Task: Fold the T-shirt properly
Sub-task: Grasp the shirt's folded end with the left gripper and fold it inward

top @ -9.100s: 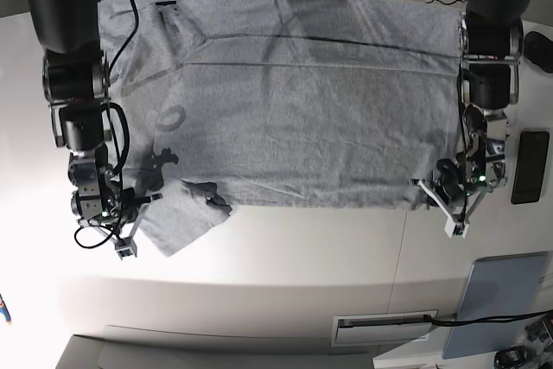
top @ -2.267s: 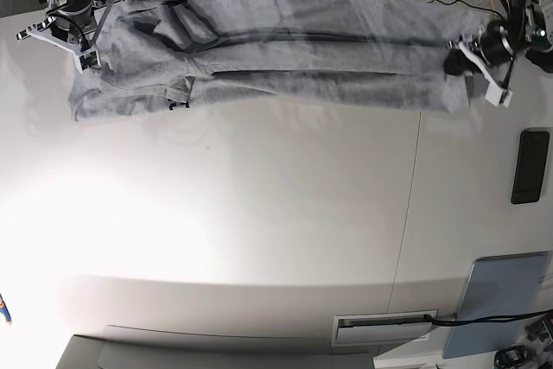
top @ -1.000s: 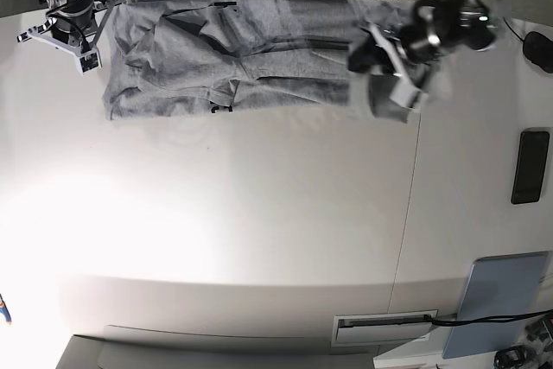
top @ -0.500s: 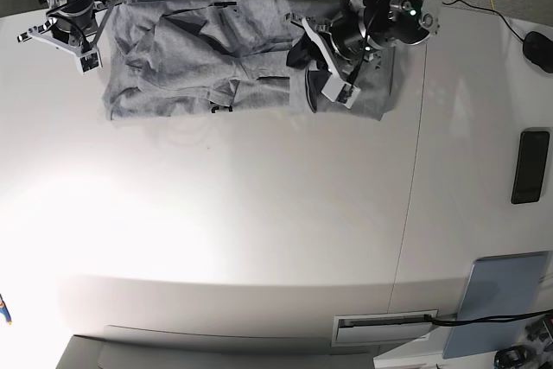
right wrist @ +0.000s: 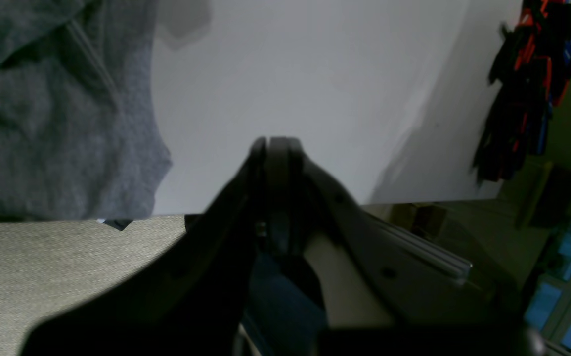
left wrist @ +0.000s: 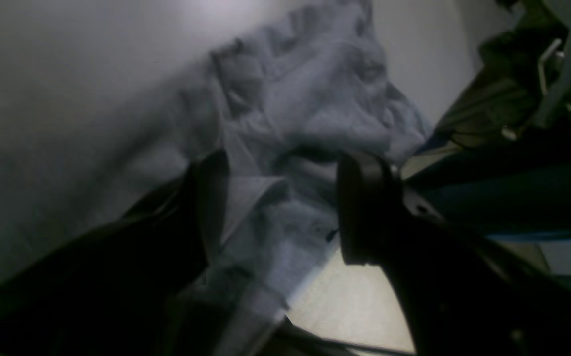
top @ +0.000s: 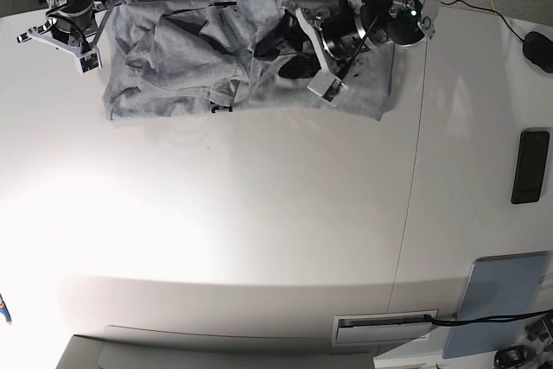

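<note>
- White and smooth, the worktop (top: 259, 239) fills most of the base view, with strong glare on one part of it.
- At the far edge of the worktop lies the T-shirt (top: 173, 58), heather-grey knit cloth, bunched into a long wrinkled band with many folds; one end of it is doubled over the rest.
- A grey-blue flat rectangle (top: 494, 300) lies at the near corner of the worktop, well apart from the shirt, and a dark slim phone (top: 529, 166) is beside that edge.
- The left end effector (top: 313, 51) is over the doubled part of the shirt; its black jaws are spread wide, with crumpled cloth between them and not pinched.
- The right end effector (top: 59, 36) is just beside the other end of the shirt; its jaws are pressed together with nothing between them.
</note>
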`<state>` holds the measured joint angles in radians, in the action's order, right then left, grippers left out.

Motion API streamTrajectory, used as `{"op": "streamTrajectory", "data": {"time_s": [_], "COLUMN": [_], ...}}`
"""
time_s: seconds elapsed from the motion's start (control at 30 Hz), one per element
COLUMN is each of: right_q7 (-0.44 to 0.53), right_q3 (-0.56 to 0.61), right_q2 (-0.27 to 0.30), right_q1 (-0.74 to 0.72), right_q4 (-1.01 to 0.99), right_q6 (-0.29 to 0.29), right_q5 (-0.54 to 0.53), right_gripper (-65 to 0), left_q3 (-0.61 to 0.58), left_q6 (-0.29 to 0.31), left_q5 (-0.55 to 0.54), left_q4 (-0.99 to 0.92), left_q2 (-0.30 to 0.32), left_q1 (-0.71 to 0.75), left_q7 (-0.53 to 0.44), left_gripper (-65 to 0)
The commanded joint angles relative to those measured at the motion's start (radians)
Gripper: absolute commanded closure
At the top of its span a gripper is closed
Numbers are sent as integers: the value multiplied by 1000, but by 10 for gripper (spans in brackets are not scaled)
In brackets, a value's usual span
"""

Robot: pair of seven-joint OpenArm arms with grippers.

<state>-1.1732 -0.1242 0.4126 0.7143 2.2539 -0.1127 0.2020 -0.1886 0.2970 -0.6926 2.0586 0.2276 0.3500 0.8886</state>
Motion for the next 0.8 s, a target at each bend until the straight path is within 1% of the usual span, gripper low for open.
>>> {"op": "streamTrajectory", "data": {"time_s": [0.0, 0.03, 0.13, 0.2, 0.27, 0.3, 0.37, 0.43, 0.53, 0.57, 0.7, 0.77], "right_q7": [12, 14, 15, 19, 24, 25, 27, 29, 30, 30, 29, 29], "right_q3": [-8, -8, -8, -8, -8, -8, -8, -8, -9, -8, -8, -8], "right_q2": [12, 11, 11, 12, 11, 11, 11, 12, 11, 11, 11, 11], "right_q1": [3, 3, 3, 3, 3, 3, 3, 3, 3, 3, 3, 3], "right_q4": [18, 18, 18, 18, 18, 18, 18, 18, 18, 18, 18, 18], "right_q6": [6, 6, 5, 6, 6, 6, 6, 6, 6, 6, 6, 6], "right_q5": [16, 16, 16, 16, 16, 16, 16, 15, 16, 15, 15, 15], "right_gripper": [0, 0, 0, 0, 0, 0, 0, 0, 0, 0, 0, 0], "left_q3": [3, 8, 47, 84, 117, 131, 152, 167, 172, 171, 171, 171], "left_q6": [19, 19, 20, 54, 93, 105, 109, 104, 39, 31, 26, 30], "left_q5": [-12, 7, 90, 128, 140, 140, 143, 185, 289, 307, 307, 278], "left_q4": [16, 17, 19, 19, 19, 19, 19, 19, 16, 15, -19, -48], "left_q2": [1, 3, 6, 12, 23, 32, 56, 77, 89, 88, 88, 88], "left_q1": [-20, -31, -51, -50, -51, -51, -50, -47, -34, -26, 3, 5], "left_q7": [-21, -18, 32, 58, 99, 116, 129, 124, 102, 82, -4, -6], "left_gripper": [-355, -355, -354, -354, -354, -354, -354, -354, -354, -354, -354, -354]}}
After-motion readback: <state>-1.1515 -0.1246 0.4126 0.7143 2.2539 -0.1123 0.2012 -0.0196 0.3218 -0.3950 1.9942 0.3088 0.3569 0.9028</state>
